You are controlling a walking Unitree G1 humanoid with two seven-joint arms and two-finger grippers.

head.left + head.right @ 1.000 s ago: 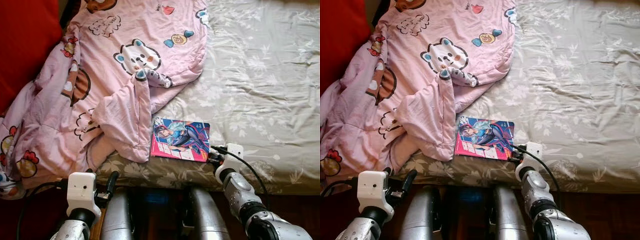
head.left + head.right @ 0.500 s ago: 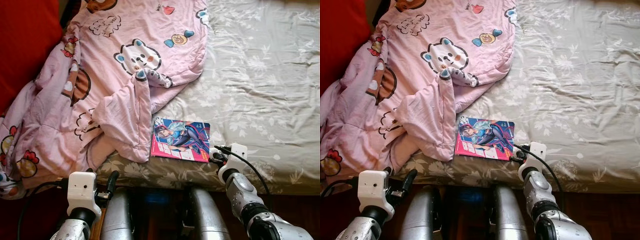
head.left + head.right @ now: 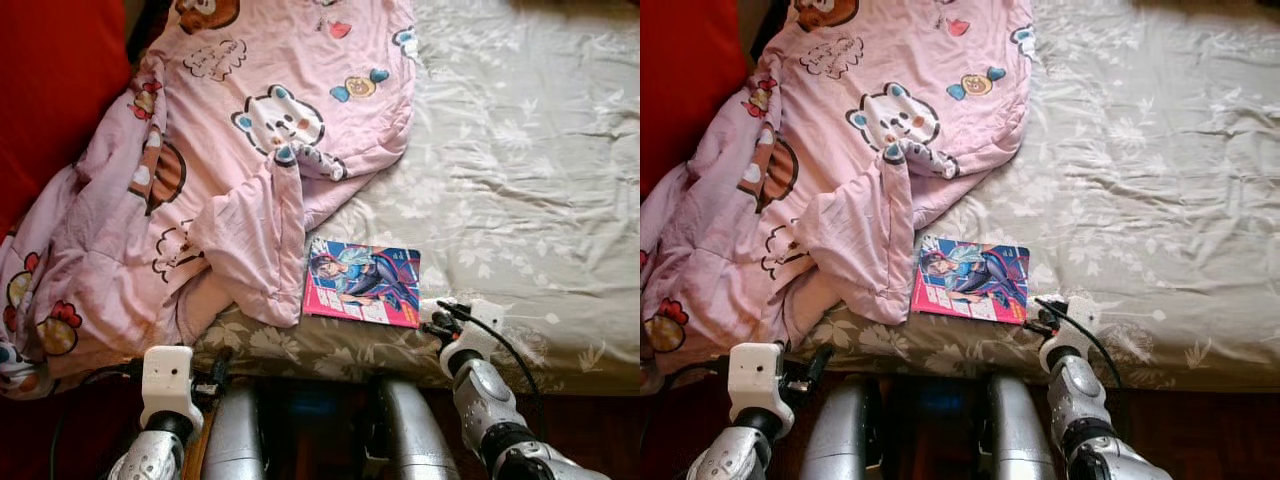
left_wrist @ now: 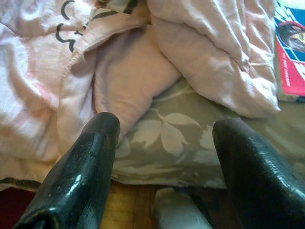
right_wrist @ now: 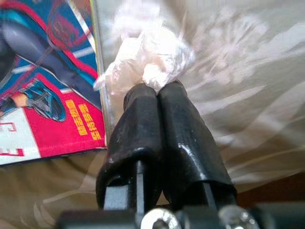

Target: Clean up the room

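Our right gripper (image 5: 157, 90) pinches a crumpled clear plastic wrapper (image 5: 152, 59) at three o'clock of the glossy comic book (image 3: 362, 282); our left gripper (image 4: 164, 138) hangs wide open.

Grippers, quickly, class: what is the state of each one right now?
Left gripper: open, holding nothing.
Right gripper: shut on a crumpled clear plastic wrapper.
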